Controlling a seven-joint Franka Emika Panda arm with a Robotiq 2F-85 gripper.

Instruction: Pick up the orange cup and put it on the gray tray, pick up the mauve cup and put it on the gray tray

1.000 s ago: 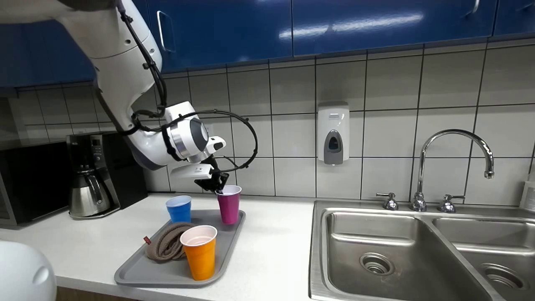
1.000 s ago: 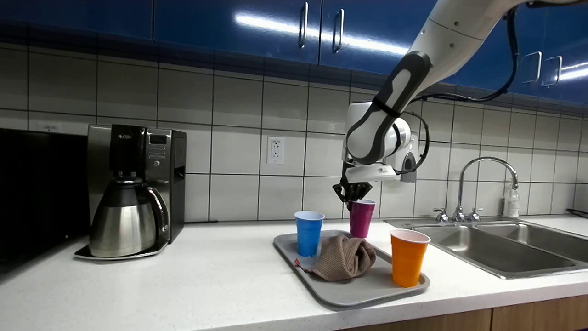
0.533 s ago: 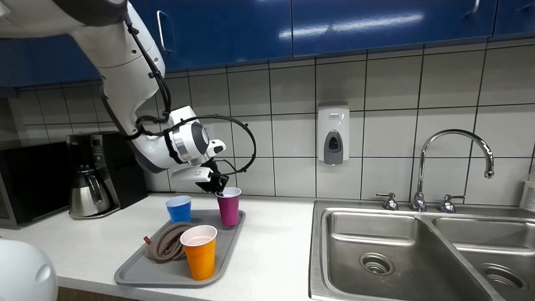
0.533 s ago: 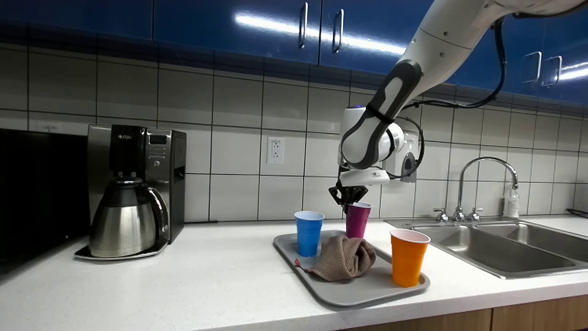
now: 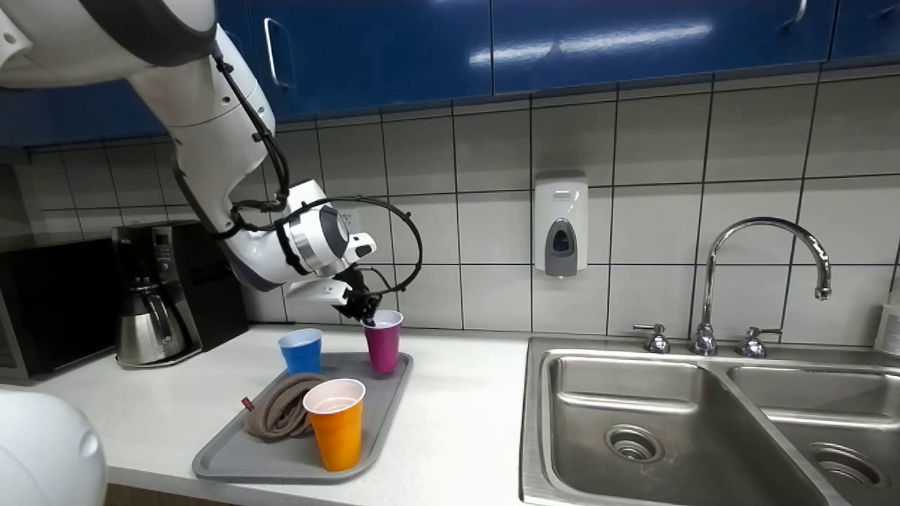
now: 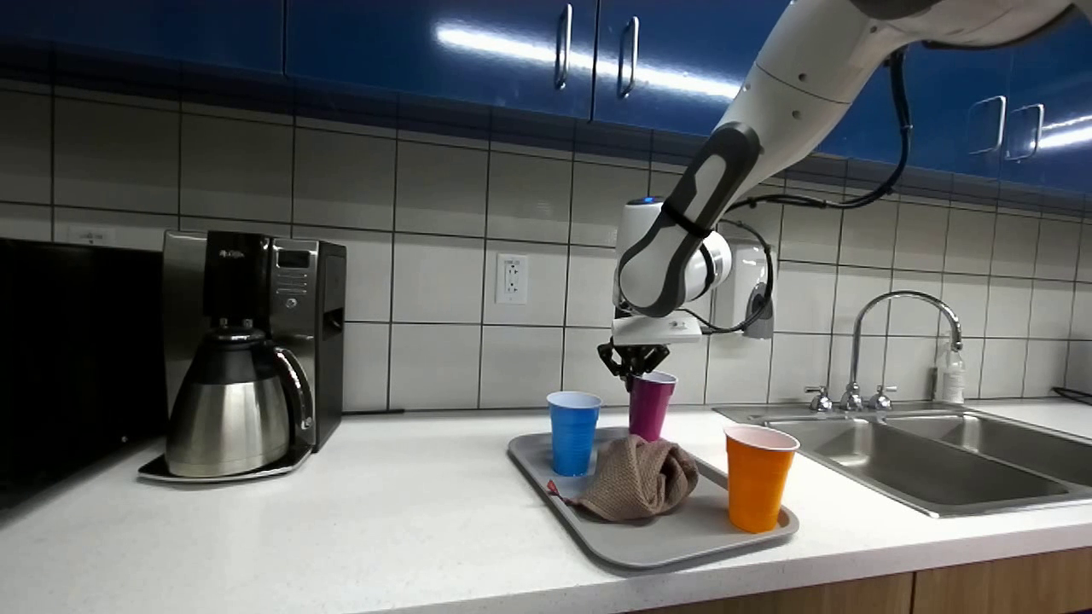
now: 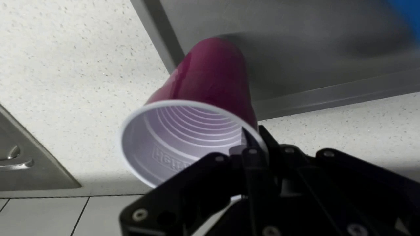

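- The jaws of the gripper (image 7: 257, 139) are drawn together, with only the thickness of a cup wall between them. They pinch the mauve cup (image 7: 213, 72) at its rim: one fingertip inside, one outside.
- The mauve cup is mouth up and close to upright, at the corner of the gray tray (image 6: 623, 546) nearest the tiled wall (image 5: 496, 299) and the sink (image 5: 534, 429). Whether its base touches the gray tray cannot be determined.
- The arm (image 6: 802, 94) reaches down to the gripper, passing in front of the blue cabinets (image 5: 387, 56).
- The blue cup (image 5: 302, 357) stands upright on the gray tray, near the mauve cup and apart from it.
- The brown cloth (image 6: 636, 482) lies bunched on the gray tray, a small red tag (image 6: 553, 488) at one end.
- The orange cup (image 5: 337, 432) stands upright on the gray tray, near its front edge, well apart from the gripper.
- The gray tray lies flat on the white counter (image 6: 341, 529), between the sink and the coffee maker (image 6: 307, 290).
- The steel carafe (image 6: 230, 426) sits in the coffee maker.
- The curved faucet (image 5: 766, 223) rises behind the sink basins.
- The soap dispenser (image 5: 560, 239) and the outlet (image 6: 512, 279) are mounted on the tiled wall.
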